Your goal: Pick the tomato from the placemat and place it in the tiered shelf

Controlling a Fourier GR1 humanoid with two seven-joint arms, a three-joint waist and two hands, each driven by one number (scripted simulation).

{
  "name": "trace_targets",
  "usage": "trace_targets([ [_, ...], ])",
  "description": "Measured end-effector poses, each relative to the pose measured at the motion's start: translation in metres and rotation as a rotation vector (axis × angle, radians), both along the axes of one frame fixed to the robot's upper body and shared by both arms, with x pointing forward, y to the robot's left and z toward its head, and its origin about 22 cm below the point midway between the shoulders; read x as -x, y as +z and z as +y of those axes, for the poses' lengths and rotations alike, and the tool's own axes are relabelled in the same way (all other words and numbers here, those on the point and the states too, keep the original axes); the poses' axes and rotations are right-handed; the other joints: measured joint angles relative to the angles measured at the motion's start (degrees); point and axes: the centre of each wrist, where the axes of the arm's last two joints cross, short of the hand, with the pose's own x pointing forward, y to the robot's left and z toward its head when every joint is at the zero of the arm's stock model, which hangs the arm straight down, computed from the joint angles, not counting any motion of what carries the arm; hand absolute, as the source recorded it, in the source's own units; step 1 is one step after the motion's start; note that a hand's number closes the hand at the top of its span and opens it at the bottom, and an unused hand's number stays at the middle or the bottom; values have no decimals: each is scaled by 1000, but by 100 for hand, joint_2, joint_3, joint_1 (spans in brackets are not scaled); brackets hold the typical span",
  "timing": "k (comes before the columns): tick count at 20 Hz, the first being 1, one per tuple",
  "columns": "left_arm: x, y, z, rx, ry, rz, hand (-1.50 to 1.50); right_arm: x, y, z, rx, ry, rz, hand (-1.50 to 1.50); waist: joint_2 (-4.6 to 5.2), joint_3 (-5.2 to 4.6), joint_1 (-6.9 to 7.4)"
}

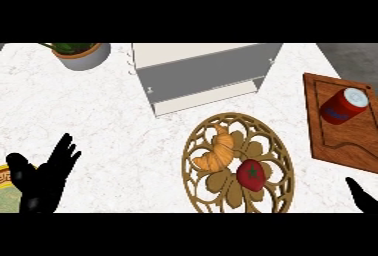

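Tomato [251,174] on the placemat [278,150] — untouched.
It lies beside a croissant [215,152], below the tiered shelf [203,75]; left hand [43,181] rests, fingers spread — right hand [363,197] barely shows, fingers unreadable.

My left robot hand [43,179] sits at the lower left of the head view, open, fingers straight and spread, pointing up and a little to the right, thumb out to the left. Of my right robot hand [362,197] I see only a dark tip at the lower right edge.
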Motion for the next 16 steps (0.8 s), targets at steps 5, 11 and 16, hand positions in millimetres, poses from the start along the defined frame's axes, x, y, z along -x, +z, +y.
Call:
trace_targets([
  [5, -11, 2, 1, 24, -44, -1, 0, 50, 24, 45, -26, 78, 24, -150, 65, 3, 228],
  [11, -28, 4, -5, 33, -107, -16, 0, 84, 67, 83, -57, 121, 141, -150, 160, -2, 576],
  [16, -39, 7, -11, 32, -140, -16, 0, 88, 71, 86, -150, 46, 271, -150, 215, 0, 785],
])
